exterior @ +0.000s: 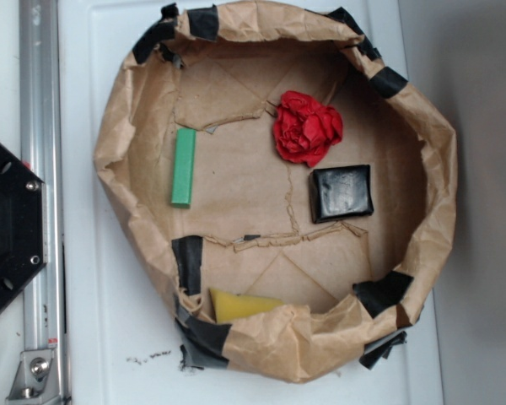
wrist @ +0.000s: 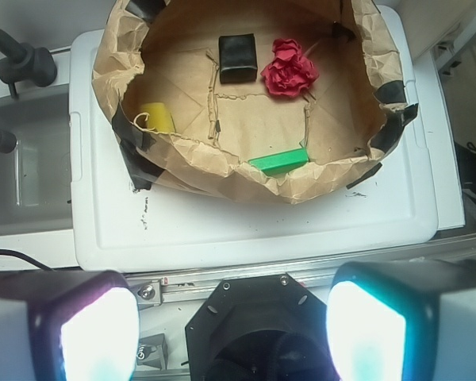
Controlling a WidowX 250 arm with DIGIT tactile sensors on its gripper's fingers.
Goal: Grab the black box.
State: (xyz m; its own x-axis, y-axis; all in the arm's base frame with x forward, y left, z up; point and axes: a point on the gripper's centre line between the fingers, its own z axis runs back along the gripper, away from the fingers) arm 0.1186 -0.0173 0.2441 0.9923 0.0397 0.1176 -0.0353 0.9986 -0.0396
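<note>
We see a white plastic surface carrying a crumpled brown paper basin patched along its rim with black tape. Inside the basin, the black box lies flat on the paper floor near the right wall in the exterior view, just below the red paper ball, the two close together or barely touching. A green block lies toward the left wall, well apart from the box, and a yellow piece sits partly tucked under the folded near rim. A black hexagonal plate and a metal rail stand off the surface's left edge. In the wrist view our gripper hangs outside the basin, its fingers spread wide apart with nothing between them.
</note>
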